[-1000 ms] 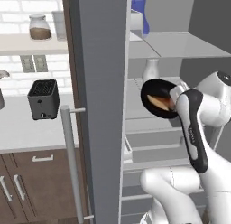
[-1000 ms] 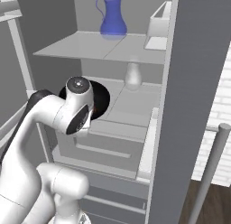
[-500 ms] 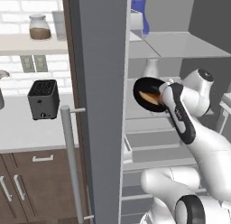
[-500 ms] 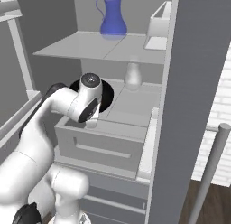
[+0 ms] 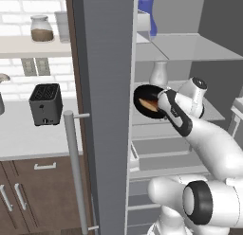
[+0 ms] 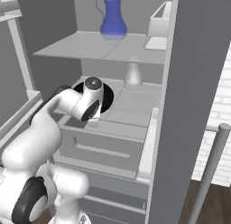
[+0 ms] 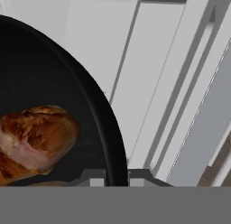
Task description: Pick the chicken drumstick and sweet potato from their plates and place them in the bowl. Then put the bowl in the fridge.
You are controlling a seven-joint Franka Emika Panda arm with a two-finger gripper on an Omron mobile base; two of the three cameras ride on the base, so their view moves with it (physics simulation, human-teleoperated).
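Pincer (image 7: 109, 177) clamped on the bowl (image 7: 54, 96) rim, inside the open fridge (image 5: 107, 87). Chicken drumstick (image 7: 34, 139) lies in the bowl, just beside the pincer.

bowl (image 6: 107, 97): cut by left edge | chicken drumstick (image 7: 34, 139): cut by left edge

Bare shelf (image 6: 135, 105) right of bowl (image 5: 146, 102); pale vase (image 6: 133, 74) blocks rear; open door (image 5: 107, 111) flanks left.

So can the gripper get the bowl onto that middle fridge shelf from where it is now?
Probably yes. The gripper is shut on the bowl rim, the fridge door stands open, and the shelf beside the white vase looks bare.
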